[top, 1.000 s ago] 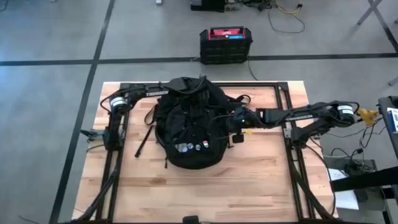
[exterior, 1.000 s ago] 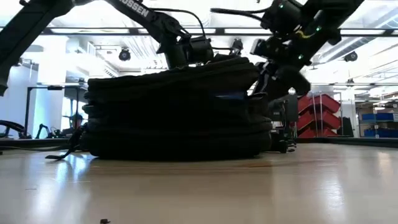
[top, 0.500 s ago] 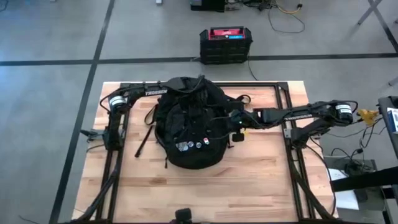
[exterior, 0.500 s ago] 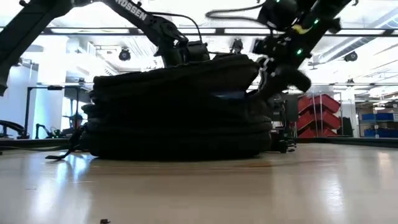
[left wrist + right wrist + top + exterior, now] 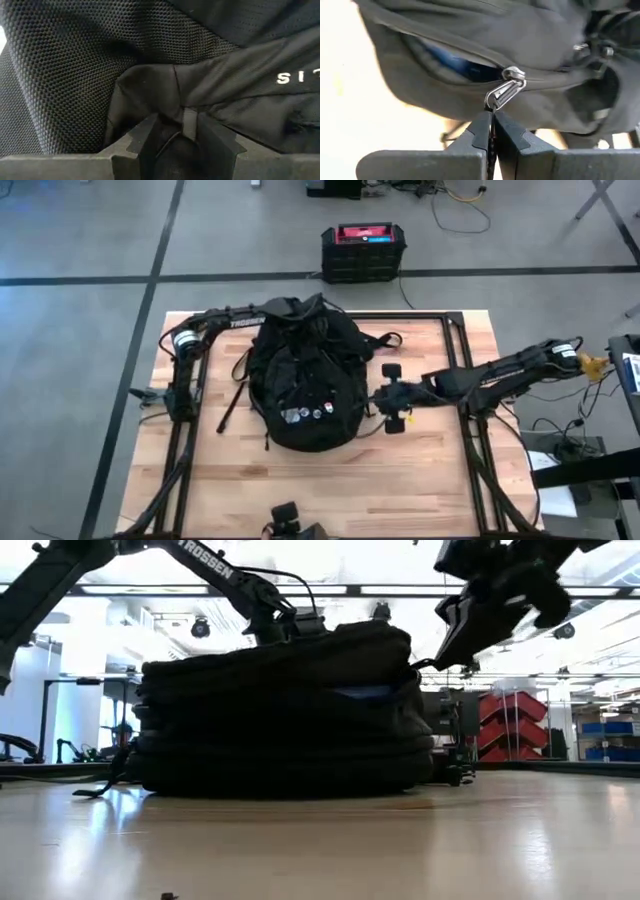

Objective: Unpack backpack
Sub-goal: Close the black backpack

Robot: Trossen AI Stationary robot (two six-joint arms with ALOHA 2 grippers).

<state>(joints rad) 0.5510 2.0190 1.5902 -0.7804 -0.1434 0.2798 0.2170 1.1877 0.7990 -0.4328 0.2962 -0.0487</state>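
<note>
Two grippers work at one backpack (image 5: 305, 380), which lies flat on the table (image 5: 420, 470), left of centre. On its left, the left gripper (image 5: 175, 142) is at the bag's far end, fingers nearly closed, pinching a fold of black fabric. The bag is rounded and black, with mesh panels, loose straps and small coloured tags on its front. To its right, the right gripper (image 5: 491, 131) is closed on the zipper pull (image 5: 504, 92), just beside the bag's side; something blue shows through the part-open zip.
</note>
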